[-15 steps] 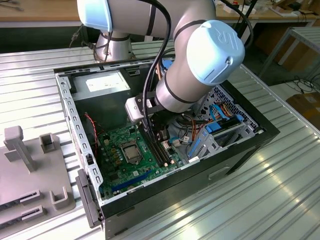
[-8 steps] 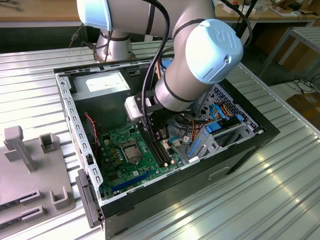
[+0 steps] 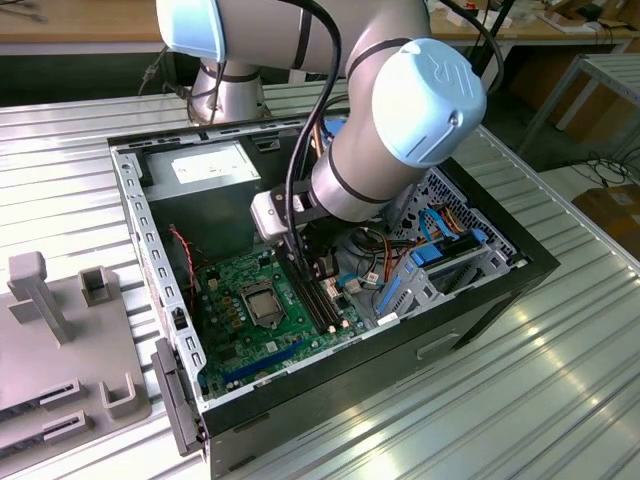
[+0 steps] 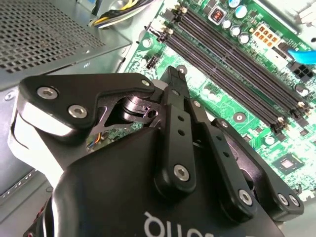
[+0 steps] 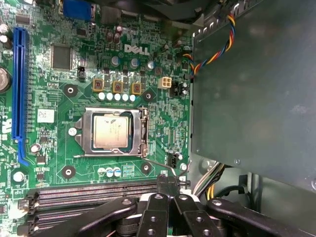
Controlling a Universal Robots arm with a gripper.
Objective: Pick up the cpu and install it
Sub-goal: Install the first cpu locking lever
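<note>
Pincer [image 4: 170, 81] fingers are seen drawn together with nothing between them, poised above the green board [image 5: 163, 123] beside the memory slots [image 5: 94, 190]. In the exterior view, the chip [image 3: 264, 303] is seen seated in its metal socket frame [image 3: 247, 297] at about 8 o'clock from the pincer [image 3: 300, 262], well apart from it, inside the open computer case [image 3: 470, 300] on the ribbed metal surface [image 3: 540, 400].
</note>
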